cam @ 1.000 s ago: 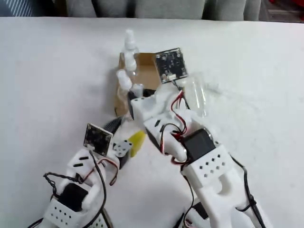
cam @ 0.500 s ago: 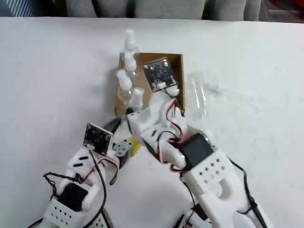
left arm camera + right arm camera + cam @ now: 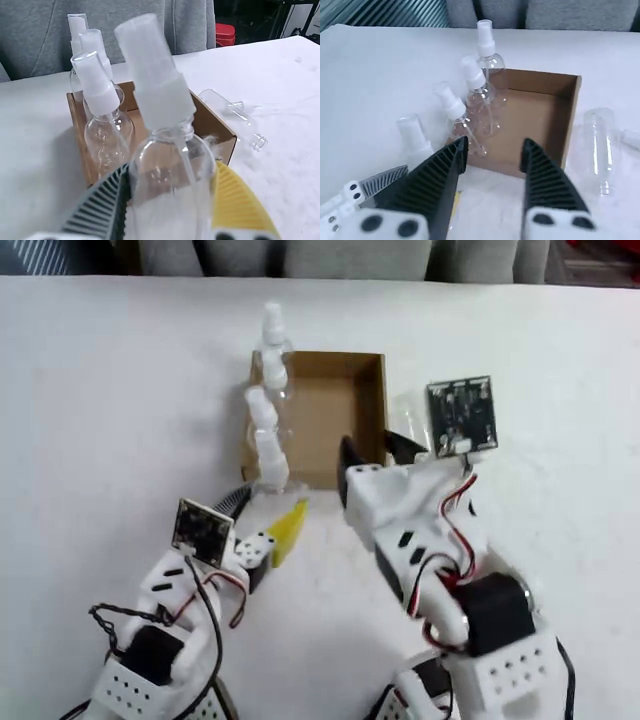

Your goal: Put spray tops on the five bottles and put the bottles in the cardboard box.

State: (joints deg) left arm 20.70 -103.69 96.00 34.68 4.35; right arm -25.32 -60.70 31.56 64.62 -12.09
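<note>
- Four of the five bottles wear spray tops. Three capped bottles (image 3: 477,92) stand along the left side of the one cardboard box (image 3: 330,420), apparently inside it.
- The fourth capped bottle (image 3: 170,165) stands upright, clamped in the left end effector (image 3: 262,512) just below the box's lower-left corner.
- One uncapped bottle (image 3: 597,147) lies on the table (image 3: 120,390) right of the box, with what looks like a loose spray top (image 3: 235,106) beside it.
- The right end effector (image 3: 495,145) hangs spread and empty at the box's lower right.
- Left to do, I'd say: box the held bottle, then cap and box the last.

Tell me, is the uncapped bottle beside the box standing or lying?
Lying: the bottle rests on its side on the table beside the cardboard box.
</note>
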